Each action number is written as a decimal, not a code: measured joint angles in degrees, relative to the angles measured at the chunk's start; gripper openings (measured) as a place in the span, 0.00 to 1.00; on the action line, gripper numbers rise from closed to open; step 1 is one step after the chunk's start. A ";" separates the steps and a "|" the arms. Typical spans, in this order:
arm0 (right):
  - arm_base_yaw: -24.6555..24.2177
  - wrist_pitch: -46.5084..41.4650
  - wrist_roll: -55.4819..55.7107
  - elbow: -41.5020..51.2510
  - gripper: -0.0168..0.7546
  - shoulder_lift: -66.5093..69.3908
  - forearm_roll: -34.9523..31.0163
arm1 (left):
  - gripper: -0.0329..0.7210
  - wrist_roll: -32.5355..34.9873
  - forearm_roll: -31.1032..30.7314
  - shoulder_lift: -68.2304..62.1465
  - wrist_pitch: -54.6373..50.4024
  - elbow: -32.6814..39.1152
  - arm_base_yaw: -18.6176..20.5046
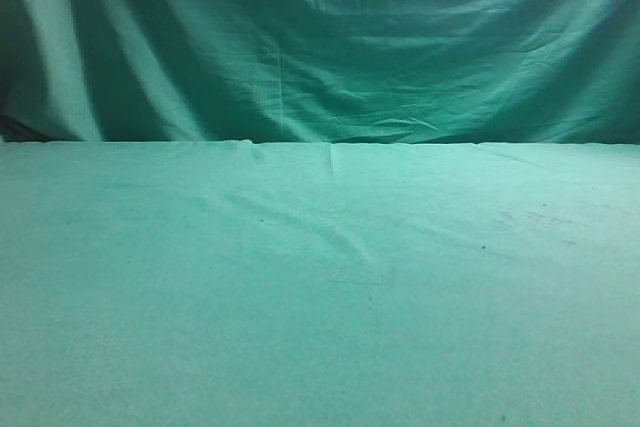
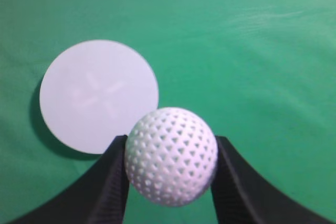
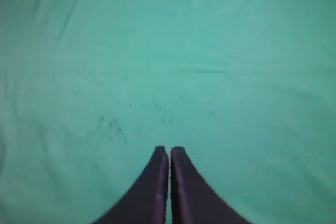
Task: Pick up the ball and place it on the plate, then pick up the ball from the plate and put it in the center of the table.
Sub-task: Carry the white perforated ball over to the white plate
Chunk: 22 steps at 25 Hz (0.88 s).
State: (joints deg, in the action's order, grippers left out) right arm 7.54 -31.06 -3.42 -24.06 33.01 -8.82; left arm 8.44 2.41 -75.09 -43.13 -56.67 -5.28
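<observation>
Gripping the ball between its two black fingers, the left gripper holds the dimpled white sphere above the table, pads pressed against both sides. At ten o'clock from the ball, the round white plate lies flat on the light green cloth, apart from the gripper. Elsewhere, the right gripper hangs over bare cloth, jaws pressed together on nothing.

No legible text anywhere.
</observation>
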 joint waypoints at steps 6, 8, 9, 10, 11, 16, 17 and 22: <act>2.57 -8.94 -10.77 -7.44 0.02 8.57 -0.13 | 0.46 -0.64 -0.12 -5.16 0.10 0.00 5.75; 5.19 -10.53 -11.95 -9.67 0.02 12.22 -0.13 | 0.46 -0.64 -0.23 -6.43 0.32 0.00 7.68; 6.27 -11.10 -12.19 -10.73 0.02 13.81 0.06 | 0.46 -0.68 -0.33 -7.03 0.65 0.00 8.49; 7.52 -11.36 -12.33 -11.75 0.02 15.78 0.36 | 0.46 -0.78 -0.33 -7.77 1.33 0.00 9.33; 8.74 -11.35 -12.33 -12.73 0.02 17.81 0.95 | 0.46 -0.78 -0.54 -8.53 1.96 0.00 9.89; 12.68 -10.88 -11.04 -17.78 0.02 27.26 2.76 | 0.46 -0.78 -4.97 -12.28 5.81 0.00 10.26; 13.14 -10.72 -10.37 -18.78 0.02 29.28 3.02 | 0.46 -0.78 -5.84 -13.20 6.59 0.00 10.26; 14.75 -8.40 -9.63 -20.97 0.02 37.64 5.13 | 0.46 -0.78 -6.89 -16.35 9.87 -0.41 10.26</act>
State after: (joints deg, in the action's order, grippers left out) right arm 22.29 -39.46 -13.05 -45.03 70.66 -3.69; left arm 7.66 -4.48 -91.44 -33.26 -57.09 4.98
